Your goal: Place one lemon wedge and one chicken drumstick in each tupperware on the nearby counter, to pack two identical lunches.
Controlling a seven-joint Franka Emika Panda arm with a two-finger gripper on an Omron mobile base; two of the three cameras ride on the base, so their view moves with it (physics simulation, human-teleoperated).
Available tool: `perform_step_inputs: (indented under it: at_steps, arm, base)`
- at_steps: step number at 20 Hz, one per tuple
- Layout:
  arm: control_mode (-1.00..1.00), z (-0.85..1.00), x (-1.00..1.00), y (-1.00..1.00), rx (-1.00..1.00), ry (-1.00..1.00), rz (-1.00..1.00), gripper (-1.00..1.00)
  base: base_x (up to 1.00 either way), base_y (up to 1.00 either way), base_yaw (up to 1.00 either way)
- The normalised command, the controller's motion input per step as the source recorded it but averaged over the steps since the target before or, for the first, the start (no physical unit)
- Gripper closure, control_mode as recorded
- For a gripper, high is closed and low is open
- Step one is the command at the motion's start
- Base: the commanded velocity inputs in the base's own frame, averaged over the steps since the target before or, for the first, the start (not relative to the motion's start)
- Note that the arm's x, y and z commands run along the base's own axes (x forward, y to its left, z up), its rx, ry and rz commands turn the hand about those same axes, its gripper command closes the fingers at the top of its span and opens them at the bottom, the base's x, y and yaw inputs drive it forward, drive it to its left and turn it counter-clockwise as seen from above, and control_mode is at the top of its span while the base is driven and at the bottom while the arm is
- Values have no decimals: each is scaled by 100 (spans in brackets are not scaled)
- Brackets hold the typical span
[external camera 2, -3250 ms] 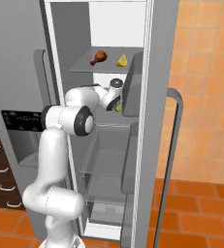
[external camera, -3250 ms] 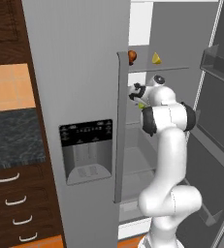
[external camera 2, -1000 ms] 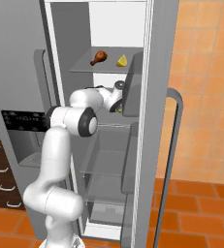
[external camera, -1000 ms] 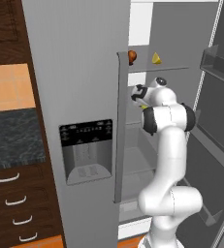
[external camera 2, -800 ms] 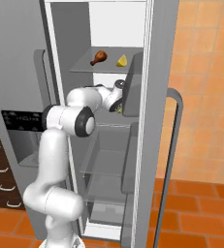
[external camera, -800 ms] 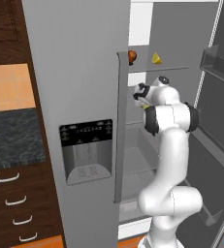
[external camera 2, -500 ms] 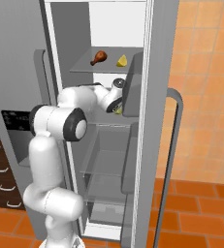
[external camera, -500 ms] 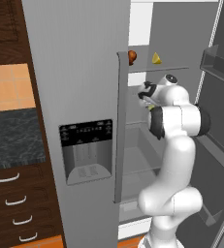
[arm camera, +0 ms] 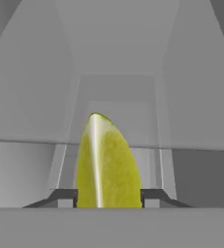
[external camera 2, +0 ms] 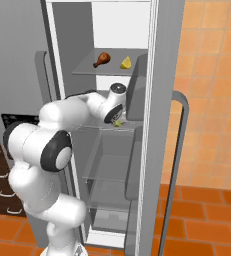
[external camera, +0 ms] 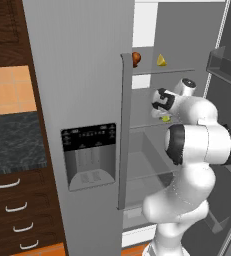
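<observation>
Two lemon wedges: one [arm camera: 108, 162] clamped in the tool [arm camera: 108, 196], one [external camera 2: 126, 62] beside the single drumstick [external camera 2: 102, 59].

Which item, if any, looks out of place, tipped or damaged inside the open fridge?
Nothing stands out. A drumstick and a lemon wedge lie apart on the upper shelf, and the hand is closed on a second lemon wedge one shelf lower. Nothing looks spilled or broken.

Lemon wedge [arm camera: 108, 162] lower end cut off at hand view's bottom; in base views mostly hidden behind wrist. Fingertips [arm camera: 65, 196] barely showed. Counter [external camera: 14, 142] cropped by left edge.
</observation>
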Motion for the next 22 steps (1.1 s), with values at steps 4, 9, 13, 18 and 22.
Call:
perform_step_inputs:
  at_steps: [4, 9, 13, 18, 22]
  arm:
    - [-100, 27, -100, 26, -4, 22, 0, 100]
    - [-100, 90, -99, 23, -5, 15, 0, 100]
    - [-100, 98, -100, 0, -5, 1, 2, 100]
    - [-100, -3, -100, 0, -2, 0, 4, 100]
    - [-100, -1, -79, 4, 0, 8, 2, 100]
  base:
    - [0, 0, 0]
    - [0, 0, 0]
    - [0, 0, 0]
    - [0, 0, 0]
    - [0, 0, 0]
